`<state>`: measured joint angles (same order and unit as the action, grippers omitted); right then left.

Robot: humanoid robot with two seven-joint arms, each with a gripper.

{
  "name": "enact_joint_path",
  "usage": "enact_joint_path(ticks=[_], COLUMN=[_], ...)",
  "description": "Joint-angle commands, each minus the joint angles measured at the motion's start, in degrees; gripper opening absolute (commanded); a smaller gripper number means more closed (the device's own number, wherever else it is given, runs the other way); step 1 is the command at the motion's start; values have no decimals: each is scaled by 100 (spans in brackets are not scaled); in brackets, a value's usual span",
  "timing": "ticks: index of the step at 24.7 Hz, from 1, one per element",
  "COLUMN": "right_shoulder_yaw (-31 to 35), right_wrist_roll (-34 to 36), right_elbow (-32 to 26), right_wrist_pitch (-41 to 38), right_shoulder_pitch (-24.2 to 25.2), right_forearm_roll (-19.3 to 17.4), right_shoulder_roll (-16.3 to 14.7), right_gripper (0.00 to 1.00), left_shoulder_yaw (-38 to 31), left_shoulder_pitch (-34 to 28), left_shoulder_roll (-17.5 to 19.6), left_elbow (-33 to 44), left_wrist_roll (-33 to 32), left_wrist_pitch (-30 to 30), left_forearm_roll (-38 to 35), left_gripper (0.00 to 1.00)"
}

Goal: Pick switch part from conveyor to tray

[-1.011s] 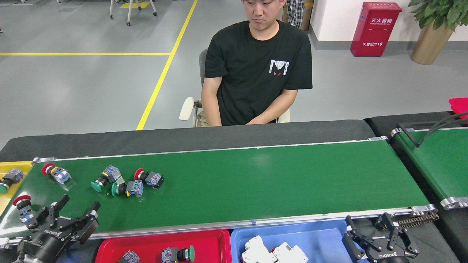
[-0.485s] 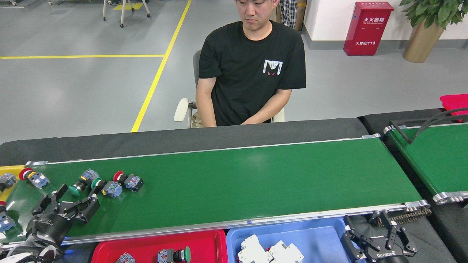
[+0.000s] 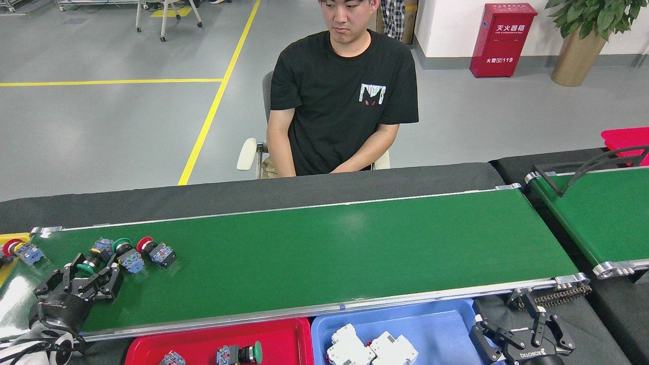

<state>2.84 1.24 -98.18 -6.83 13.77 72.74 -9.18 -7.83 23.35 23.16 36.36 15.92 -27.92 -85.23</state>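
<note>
The conveyor (image 3: 329, 253) runs across the head view, with several switch parts near its left end. My left gripper (image 3: 95, 267) is open over the belt, its fingers either side of a green-capped switch part (image 3: 94, 257). Just right of it lie another green-capped part (image 3: 127, 256) and a red-capped one (image 3: 157, 252). A second red-capped part (image 3: 17, 249) sits at the belt's far left end. The red tray (image 3: 294, 337) in front of the belt holds a green-capped switch part (image 3: 238, 353) and a smaller piece (image 3: 172, 359). My right gripper (image 3: 514, 329) is open at the bottom right, off the belt.
A blue tray (image 3: 431, 319) with white breaker blocks (image 3: 370, 347) stands right of the red tray. A yellow tray (image 3: 5, 276) sits at the left edge. A person (image 3: 345, 101) sits behind the conveyor. A smaller green belt (image 3: 603, 213) crossed by a black cable is at the right.
My left gripper has reached forward over the belt, up to the green-capped part. The switch parts have drifted left with the belt. The right gripper has stayed in place.
</note>
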Motion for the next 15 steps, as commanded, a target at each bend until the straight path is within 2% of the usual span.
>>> enact_joint_path(ticks=[1, 4, 10, 15], right_shoulder_yaw=[14, 23, 41, 76], right_wrist_roll=[17, 17, 17, 17], right_elbow=[-53, -53, -53, 18], right_wrist_pitch=[-12, -3, -3, -3], right_shoulder_pitch=[-32, -32, -23, -32], right_forearm_roll=[-6, -6, -6, -15], right_shoulder_roll=[-23, -14, -14, -31], right_gripper=[100, 100, 100, 100], left_shoulder_yaw=[1, 9, -34, 18], left_shoulder_pitch=[12, -304, -1764, -3152], left_shoulder_roll=[22, 5, -30, -136], left_elbow=[99, 626, 2850, 4687], left_wrist_roll=[34, 130, 218, 210], left_wrist_pitch=[-539, -793, -1708, -1708], left_forearm_roll=[41, 77, 279, 305], left_gripper=[16, 12, 11, 12])
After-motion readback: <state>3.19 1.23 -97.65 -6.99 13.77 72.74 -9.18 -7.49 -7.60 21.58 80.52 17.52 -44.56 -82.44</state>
